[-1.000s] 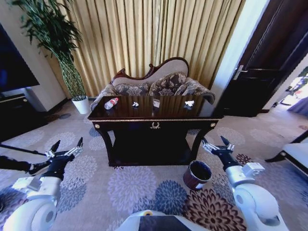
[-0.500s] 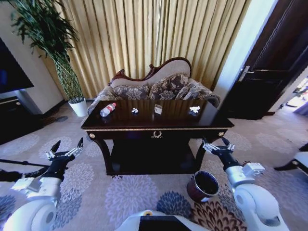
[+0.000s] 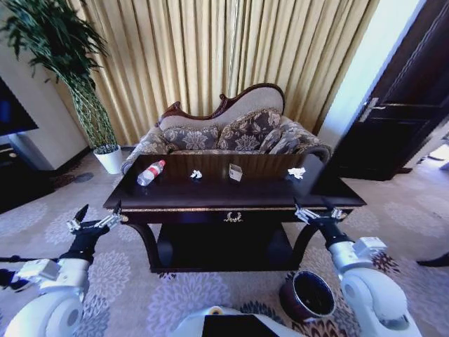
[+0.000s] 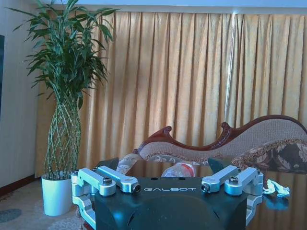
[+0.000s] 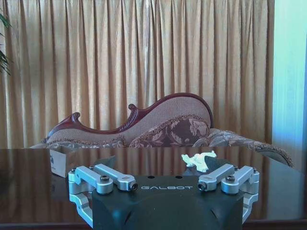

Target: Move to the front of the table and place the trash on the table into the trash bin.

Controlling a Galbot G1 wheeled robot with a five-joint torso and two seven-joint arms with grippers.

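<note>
The dark glossy table [image 3: 266, 191] stands straight ahead, close. On its top lie a clear bottle with a red cap [image 3: 149, 172], a white scrap [image 3: 196, 174], a small pale carton [image 3: 236, 172] and a second white scrap [image 3: 297, 173]. The round reddish-brown trash bin [image 3: 309, 297] stands on the carpet by the table's right front leg. My left gripper [image 3: 95, 221] hangs open off the table's left front corner. My right gripper [image 3: 316, 210] is open at the right front edge. The left wrist view shows the bottle [image 4: 178, 170]; the right wrist view shows the carton [image 5: 58, 163] and a scrap [image 5: 199, 160].
A patterned sofa [image 3: 224, 130] stands directly behind the table, against gold curtains. A tall plant in a white pot [image 3: 109, 159] is at the back left, with a black TV stand [image 3: 14, 179] beside it. A dark door [image 3: 400, 119] is at the right. Flowered carpet covers the floor.
The camera has come nearer to the table, which now looks larger and lower in view; the bin has slid toward the lower right. Both arms keep the same open pose.
</note>
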